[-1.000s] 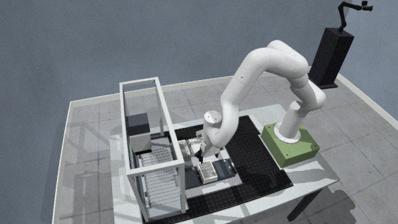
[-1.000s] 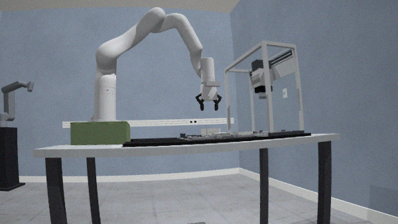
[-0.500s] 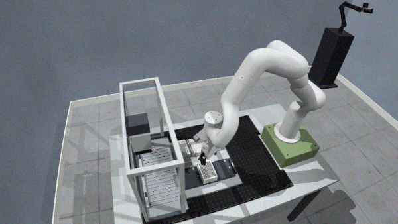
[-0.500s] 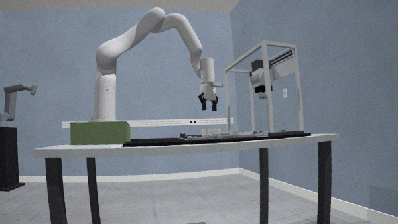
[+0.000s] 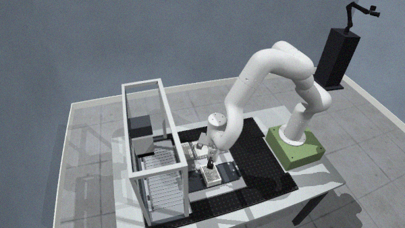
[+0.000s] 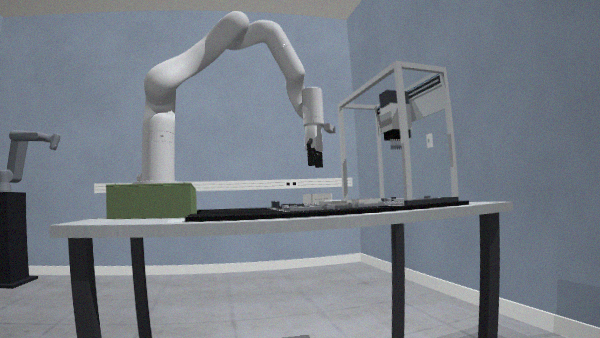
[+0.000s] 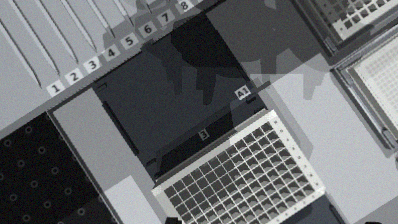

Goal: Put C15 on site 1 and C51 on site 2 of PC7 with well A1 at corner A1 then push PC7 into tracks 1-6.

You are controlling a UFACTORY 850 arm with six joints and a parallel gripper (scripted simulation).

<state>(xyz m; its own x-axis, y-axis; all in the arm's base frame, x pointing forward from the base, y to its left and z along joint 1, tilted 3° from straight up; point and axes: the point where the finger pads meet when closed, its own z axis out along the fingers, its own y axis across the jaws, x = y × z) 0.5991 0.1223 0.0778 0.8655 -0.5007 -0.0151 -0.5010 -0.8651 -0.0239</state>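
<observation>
— Where's the hand [image 6: 314, 161] right now?

— Hanging in the air well above the tabletop [image 6: 280, 222], fingers spread wide with nothing between them. From the side it sits just short of the instrument's white frame [image 6: 400, 130].

— And what's straight under it?

— The dark carrier PC7 [image 7: 150, 115], loose on the pale apron [image 7: 320, 130] in front of the rails [image 7: 35, 45]. It lies askew in the wrist view, its far end near the track numbers (I can read 1 up to 8 on the strip [image 7: 120, 45]). A deep-well block, C51 [image 7: 240, 170], sits on the carrier's middle site, flat as far as I can judge. The site beyond it, marked 3 [image 7: 203, 134], is bare, with an A1 label [image 7: 242, 93] at its corner.

— The other plates?

— Over in the nests beside the apron. At the wrist view's right edge I catch part of a fine-welled white plate [image 7: 382, 75] in its nest, and a coarser-welled one [image 7: 360, 12] in the nest at the top corner. Which label is which, I can't read.

— And the arm?

— It arches high from its green base [image 5: 305, 153] and comes down over the black mat [image 5: 266, 168].
</observation>
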